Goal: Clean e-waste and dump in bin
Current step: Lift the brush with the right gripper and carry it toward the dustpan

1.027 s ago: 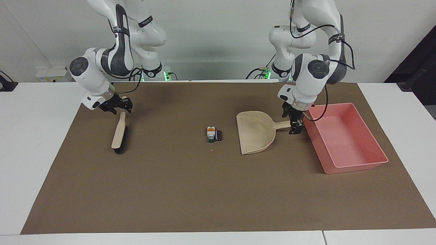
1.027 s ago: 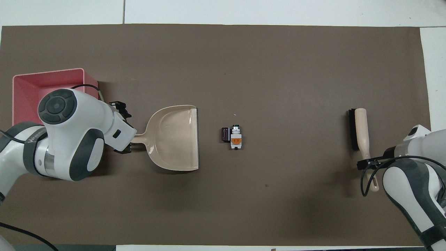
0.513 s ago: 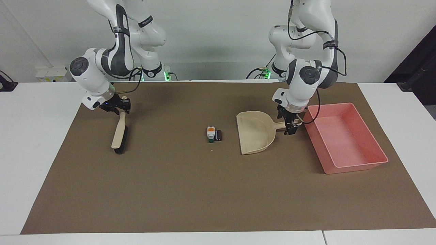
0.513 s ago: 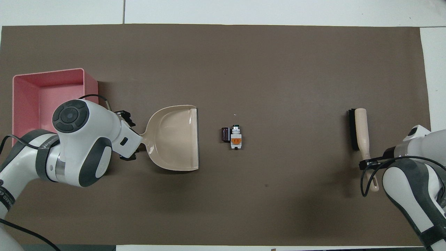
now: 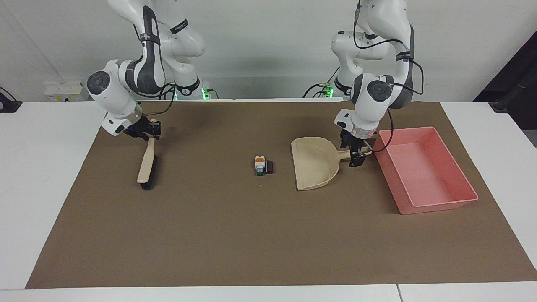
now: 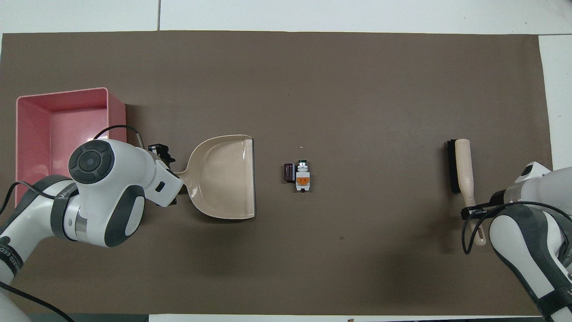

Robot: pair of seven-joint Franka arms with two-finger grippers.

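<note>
The e-waste lies mid-mat as two touching bits: a white block with orange and green marks [image 5: 259, 164] [image 6: 302, 178] and a dark block [image 5: 270, 166] [image 6: 289, 172]. The pink bin [image 5: 419, 172] [image 6: 62, 129] stands at the left arm's end. A beige dustpan [image 5: 314, 163] [image 6: 223, 176] lies between bin and e-waste, its mouth facing the bits. My left gripper [image 5: 355, 154] is open, with a finger on each side of the dustpan's handle. My right gripper [image 5: 149, 131] [image 6: 474, 209] is closing on the handle of a brush [image 5: 147, 165] [image 6: 460, 165] that lies on the mat.
A brown mat [image 5: 235, 235] covers most of the white table. A tiny pale speck [image 6: 301, 147] lies just farther from the robots than the e-waste. Bare mat stretches between the brush and the e-waste.
My left gripper has lowered over the dustpan's handle. The right gripper's fingers have closed in on the brush handle. Brush, dustpan and e-waste have not moved.
</note>
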